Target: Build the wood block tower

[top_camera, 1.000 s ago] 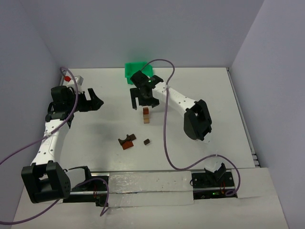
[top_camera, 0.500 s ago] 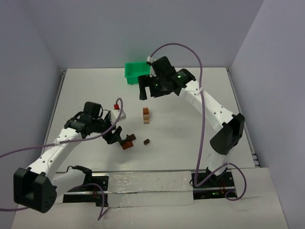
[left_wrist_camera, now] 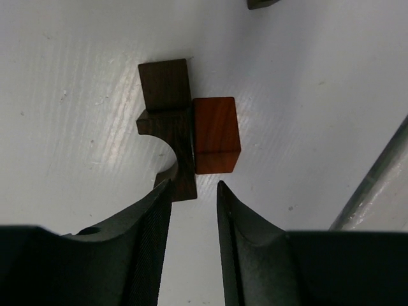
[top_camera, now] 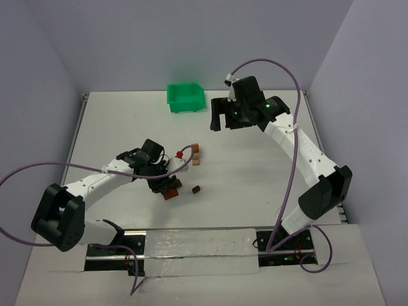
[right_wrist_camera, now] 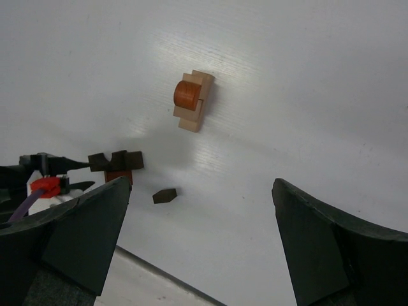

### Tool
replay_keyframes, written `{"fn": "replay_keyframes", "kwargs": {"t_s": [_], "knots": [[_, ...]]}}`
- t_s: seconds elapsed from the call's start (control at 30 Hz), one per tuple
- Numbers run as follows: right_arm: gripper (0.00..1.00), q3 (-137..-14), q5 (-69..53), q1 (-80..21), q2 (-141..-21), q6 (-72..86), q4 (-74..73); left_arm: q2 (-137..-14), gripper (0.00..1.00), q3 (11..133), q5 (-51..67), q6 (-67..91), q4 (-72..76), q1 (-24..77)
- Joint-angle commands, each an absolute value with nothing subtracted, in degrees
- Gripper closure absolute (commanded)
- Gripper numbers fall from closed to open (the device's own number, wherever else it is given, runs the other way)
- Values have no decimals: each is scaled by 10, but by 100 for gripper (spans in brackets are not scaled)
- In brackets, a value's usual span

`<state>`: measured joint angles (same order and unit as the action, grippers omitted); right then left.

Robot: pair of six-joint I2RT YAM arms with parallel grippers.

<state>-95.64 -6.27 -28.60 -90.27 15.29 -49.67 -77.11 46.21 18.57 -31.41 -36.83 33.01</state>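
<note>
The tower [top_camera: 197, 157] stood near the middle of the bench [top_camera: 255, 191]. It was a short stack of light tan blocks, and the right wrist camera showed a red-brown round piece on its top. It stood free of both grippers.

Four loose pieces lay toward the near edge from the tower and a little to the left. A dark arch block [left_wrist_camera: 167, 131] had a red-brown block [left_wrist_camera: 217, 135] lying against its side and a dark block at its end. A small dark block [top_camera: 196, 189] sat apart from these, to their right.

The left gripper [left_wrist_camera: 193, 191] hung low over the arch block, pointing down at the bench. Its jaws stood narrow but not closed. One end of the arch lay between the fingertips, with one finger [left_wrist_camera: 150, 242] at the wood's edge. A strip of bare bench showed between the wood and the other finger. It had hold of nothing.

The right gripper [top_camera: 220, 118] was raised over the far half of the bench, to the right of the green bin [top_camera: 185, 97] that sat at the far edge. Its jaws stood wide apart with nothing between them, well away from the tower.
</note>
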Motion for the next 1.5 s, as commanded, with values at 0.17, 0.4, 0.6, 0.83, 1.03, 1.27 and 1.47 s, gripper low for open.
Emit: {"fn": "replay_keyframes", "kwargs": {"t_s": [0.17, 0.4, 0.6, 0.83, 1.03, 1.27, 1.47], "knots": [[1, -959, -88, -281, -869, 144, -475, -812, 65, 510, 152, -317, -324, 339], [0, -959, -89, -279, -869, 142, -475, -825, 66, 518, 163, -330, -334, 353], [1, -956, -93, -277, -872, 143, -474, -822, 67, 518, 184, -337, -355, 360], [1, -958, -97, -275, -877, 144, -474, -832, 69, 500, 177, -342, -350, 364], [1, -954, -98, -274, -876, 143, -474, -852, 71, 494, 164, -342, -331, 364], [1, -949, -102, -272, -875, 144, -472, -870, 75, 485, 150, -348, -322, 364], [1, -949, -109, -272, -877, 144, -471, -880, 82, 479, 140, -351, -315, 362]]}}
